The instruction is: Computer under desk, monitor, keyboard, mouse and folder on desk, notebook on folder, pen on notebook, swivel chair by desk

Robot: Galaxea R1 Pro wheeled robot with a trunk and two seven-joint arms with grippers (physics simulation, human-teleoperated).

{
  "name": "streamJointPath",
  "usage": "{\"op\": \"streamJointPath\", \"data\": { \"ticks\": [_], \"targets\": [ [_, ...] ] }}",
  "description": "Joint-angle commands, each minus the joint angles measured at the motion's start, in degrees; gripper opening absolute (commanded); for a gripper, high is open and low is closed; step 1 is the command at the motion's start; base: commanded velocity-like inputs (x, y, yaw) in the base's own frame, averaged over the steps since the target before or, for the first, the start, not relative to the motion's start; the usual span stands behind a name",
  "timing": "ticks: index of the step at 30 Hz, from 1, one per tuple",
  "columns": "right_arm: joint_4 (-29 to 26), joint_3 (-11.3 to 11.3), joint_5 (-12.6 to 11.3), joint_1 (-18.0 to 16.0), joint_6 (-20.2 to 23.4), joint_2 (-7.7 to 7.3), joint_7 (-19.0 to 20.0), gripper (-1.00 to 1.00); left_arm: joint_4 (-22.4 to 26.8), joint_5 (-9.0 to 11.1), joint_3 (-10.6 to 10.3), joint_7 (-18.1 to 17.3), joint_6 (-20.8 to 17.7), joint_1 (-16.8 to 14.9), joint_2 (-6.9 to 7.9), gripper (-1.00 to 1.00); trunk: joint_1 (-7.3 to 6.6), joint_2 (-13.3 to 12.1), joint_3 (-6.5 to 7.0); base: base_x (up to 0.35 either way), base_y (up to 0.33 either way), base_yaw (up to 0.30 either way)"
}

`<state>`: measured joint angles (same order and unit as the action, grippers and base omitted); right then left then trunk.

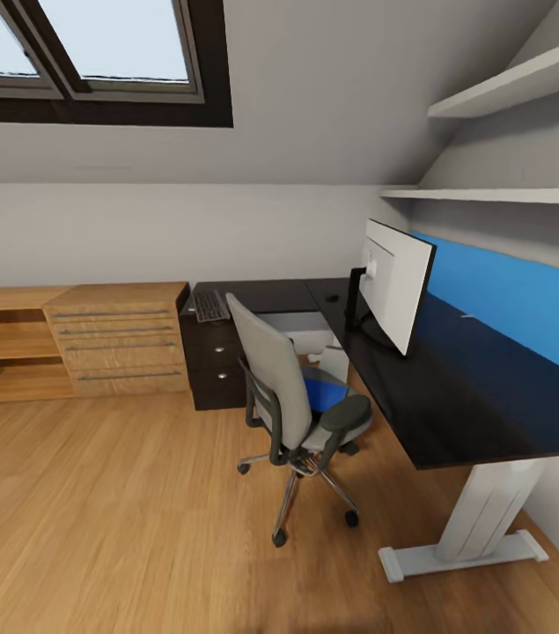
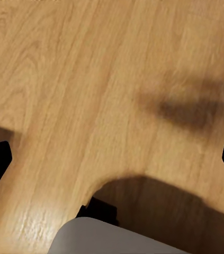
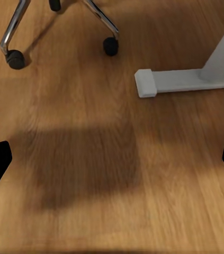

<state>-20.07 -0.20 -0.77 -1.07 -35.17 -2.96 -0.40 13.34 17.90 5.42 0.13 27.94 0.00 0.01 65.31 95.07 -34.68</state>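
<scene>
The folder lies flat on the seat of the swivel chair, just beside the worktop front edge. It looks thin, stiff and slippery; best pinched at one overhanging edge. Both hands stand apart, empty, above the floor.

Attic room in a home, fitted as a study: sloped ceiling with skylights at upper left, wood floor, black desk at right carrying a monitor, swivel chair at centre, wooden drawer unit at left
</scene>
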Motion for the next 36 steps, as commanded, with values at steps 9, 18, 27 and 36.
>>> {"op": "streamJointPath", "data": {
  "ticks": [9,18,27,36],
  "targets": [
    [0.0,0.1,-0.1,0.0,-0.2,0.18,0.0,1.0,1.3,-0.1,0.1,-0.2,-0.4,0.0,0.04,1.0,1.98,3.6,-1.67,0.0,0.0,0.0],
    [-9.9,0.1,-0.4,-32.4,31.6,7.56,-9.2,1.0,39.2,-2.3,-0.7,17.6,-60.0,-25.9,-7.31,1.0,3.96,7.3,-3.28,0.0,0.0,0.0],
    [-3.9,0.0,-0.8,-41.2,37.8,11.91,-9.9,1.0,34.6,-1.3,-0.6,23.0,-61.1,-35.8,-10.01,1.0,5.93,10.9,-4.9,0.0,0.0,0.0],
    [-2.0,-0.2,-0.8,-41.9,38.0,12.71,-10.0,1.0,30.5,-0.4,-0.4,23.3,-60.2,-36.5,-10.01,1.0,7.91,14.5,-6.52,0.0,0.0,0.0]
  ]
}}
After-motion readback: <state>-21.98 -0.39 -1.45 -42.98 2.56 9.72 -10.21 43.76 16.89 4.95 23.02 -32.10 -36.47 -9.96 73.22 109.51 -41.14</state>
